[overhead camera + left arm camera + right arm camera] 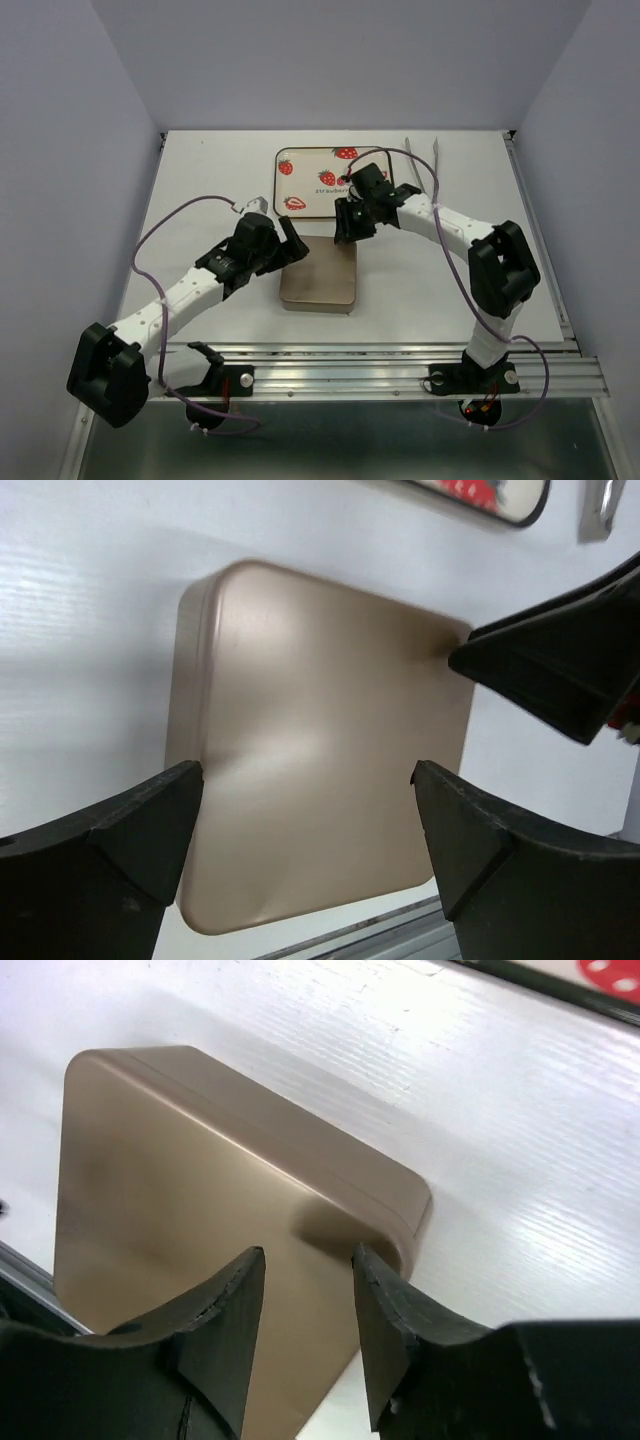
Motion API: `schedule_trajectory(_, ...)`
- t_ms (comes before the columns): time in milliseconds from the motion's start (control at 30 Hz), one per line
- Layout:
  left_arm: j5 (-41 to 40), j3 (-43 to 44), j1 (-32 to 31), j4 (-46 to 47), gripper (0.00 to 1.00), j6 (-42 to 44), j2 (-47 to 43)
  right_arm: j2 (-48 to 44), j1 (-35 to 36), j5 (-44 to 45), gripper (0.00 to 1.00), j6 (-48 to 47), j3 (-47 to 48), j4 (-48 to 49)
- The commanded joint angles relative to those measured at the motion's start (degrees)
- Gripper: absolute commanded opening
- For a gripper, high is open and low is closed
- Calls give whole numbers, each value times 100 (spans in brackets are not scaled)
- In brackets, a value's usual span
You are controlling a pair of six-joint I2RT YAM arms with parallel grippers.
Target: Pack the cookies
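**While Tin Sits Closed, Both Grippers Hover Empty**

Because the square brushed-gold metal tin (318,280) lies lid-on at the near centre of the white table (200,180), the small round orange-yellow cookies cannot be seen in any view. They are judged to be inside it, unconfirmed.

The left gripper (307,775) hangs over the tin's left half, fingers spread wide, holding nothing. The right gripper (308,1255) hangs over the tin's far-right corner, fingers partly apart, nothing between them.

Judged step: seating or checking the lid. Recommendation: press straight down at opposite corners together, so the tin neither tips nor skids toward the near edge.

Farther back lie a white oblong tray with red strawberry prints (310,160) and, far right, metal tongs (422,160), both apart from the tin.
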Motion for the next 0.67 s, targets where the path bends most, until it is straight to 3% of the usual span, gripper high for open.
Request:
schedule_trajectory(0,-928,872,-7,-671,99,267,-463,-814,2,662,79,-242,207,94)
schedule_trajectory(33,-1183,996,1,-813,99,276,-516,-989,2,1264,94,-164,145,112)
schedule_trajectory(67,-1699,1128,36,-1180,99,250,-577,-1383,2,1688,100,2,-90,216)
schedule_trajectory(100,-1956,1364,80,-1401,99,206,-586,-1604,2,2484,100,100,-258,305)
schedule_trajectory(133,-2194,1462,142,-1568,99,154,-595,-1841,2,2492,100,205,-451,375)
schedule_trajectory(167,-2483,1533,220,-1709,99,110,-613,-2061,2,3171,100,354,-653,550)
schedule_trajectory(367,-2496,1359,942,-1843,99,21,-928,-3810,2,5328,100,1137,-2270,762)
schedule_trajectory(500,-2539,1042,986,-1667,99,-40,-1219,-4934,2,5744,100,1384,-3036,912)
schedule_trajectory(633,-2609,945,995,-1588,99,-75,-1404,-5385,2,5753,100,1121,-3406,1088)
